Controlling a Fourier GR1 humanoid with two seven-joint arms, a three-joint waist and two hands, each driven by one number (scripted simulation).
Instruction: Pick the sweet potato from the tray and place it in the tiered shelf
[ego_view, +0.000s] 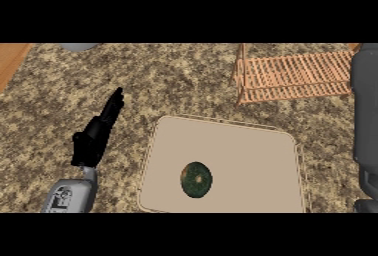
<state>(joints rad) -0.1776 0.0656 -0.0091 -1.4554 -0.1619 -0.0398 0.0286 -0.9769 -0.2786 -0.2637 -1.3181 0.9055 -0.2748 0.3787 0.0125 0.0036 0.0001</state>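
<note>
**Sweet potato untouched on the tray, shelf waiting at upper right**

The counter (148, 80) fills the frame, speckled brown stone. On it, in the lower middle, sits the tray (244, 145), a pale, flat square with a thin rim, lying near the robot, probably so either arm can reach it. At the upper right stands the shelf (295, 75), slatted and orange-brown, well apart from the tray; the load must travel up and right to get there.

Along the right edge a grey forearm (364, 120) runs top to bottom. Its hand is not in view, so nothing can be said of its fingers.

At left of centre the left hand (96, 135) points up the frame, fingers straight and together, holding nothing, beside the tray and not touching it. It looks at rest.

The sweet potato (196, 179), dark, greenish and rounded, lies on the tray's lower middle, clear of both arms. The pick seems not yet begun.
</note>
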